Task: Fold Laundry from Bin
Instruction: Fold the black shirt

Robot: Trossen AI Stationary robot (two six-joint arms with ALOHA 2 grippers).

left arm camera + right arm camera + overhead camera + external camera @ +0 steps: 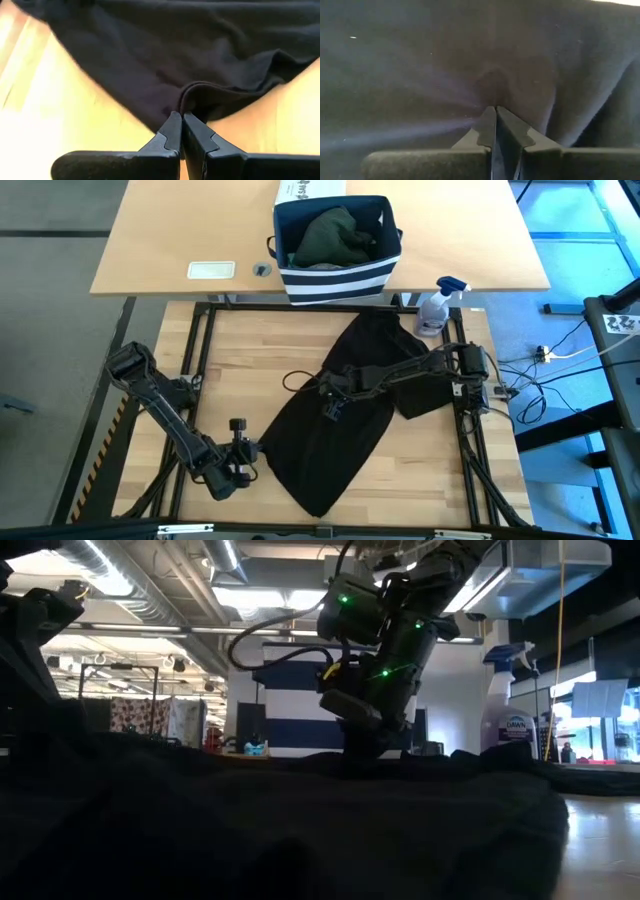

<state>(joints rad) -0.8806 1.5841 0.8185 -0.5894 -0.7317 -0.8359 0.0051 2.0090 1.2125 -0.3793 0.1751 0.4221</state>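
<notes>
My left gripper (181,118) is pinching the black garment's (335,420) edge near the bench's front-left, a fold only my left wrist view shows; my right gripper (495,112) is clamping its middle. The bin (337,275) beyond the back edge is holding dark green laundry (332,238).

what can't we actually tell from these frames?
- Low view: the black garment fills the foreground and hides the table; left claw only partly visible there.
- High view: bin contents beyond the dark green garment are buried.
- Right wrist view: right claw shut against cloth; whether it pinches fabric is unclear.
</notes>
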